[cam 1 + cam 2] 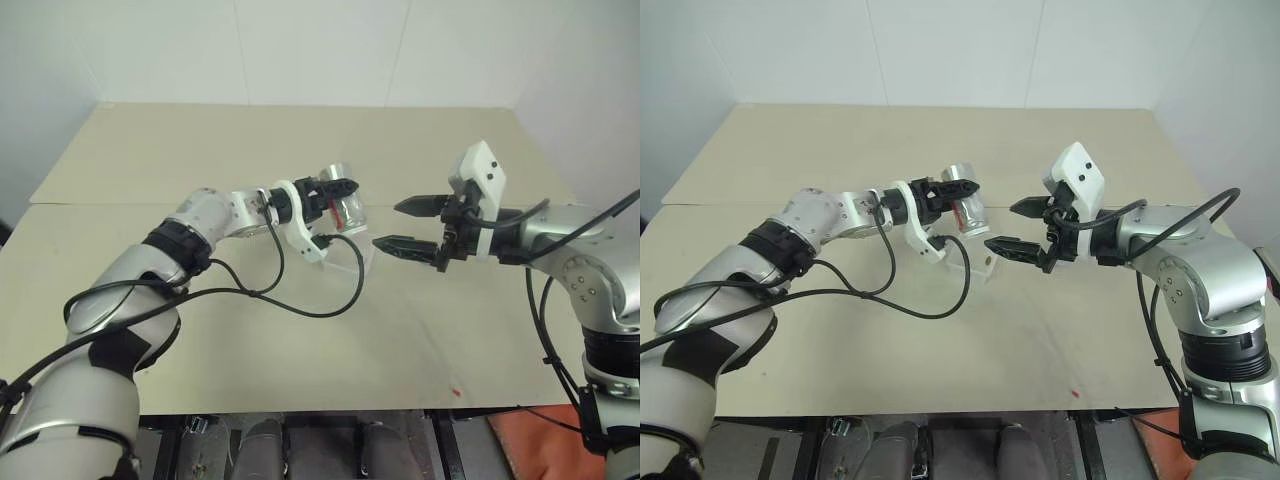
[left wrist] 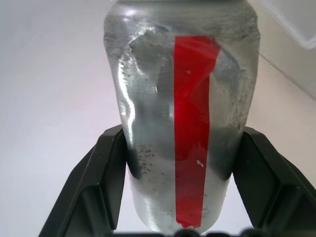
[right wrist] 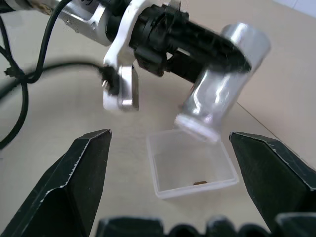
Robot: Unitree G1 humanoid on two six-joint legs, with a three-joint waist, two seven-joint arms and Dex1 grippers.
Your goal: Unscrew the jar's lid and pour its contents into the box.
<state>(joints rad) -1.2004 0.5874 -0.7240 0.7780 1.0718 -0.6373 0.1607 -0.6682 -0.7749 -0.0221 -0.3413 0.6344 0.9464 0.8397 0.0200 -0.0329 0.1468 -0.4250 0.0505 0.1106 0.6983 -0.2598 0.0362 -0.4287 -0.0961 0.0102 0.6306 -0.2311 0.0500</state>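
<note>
In the head views the box (image 1: 978,262) lay faint but mostly in view beside the left gripper (image 1: 958,190), and the jar (image 3: 223,84) was motion-blurred in the right wrist view.

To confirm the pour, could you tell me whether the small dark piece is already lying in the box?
Yes: in the right wrist view the dark piece lies on the floor of the box, below the tilted jar.

No legible text or markings.
</note>
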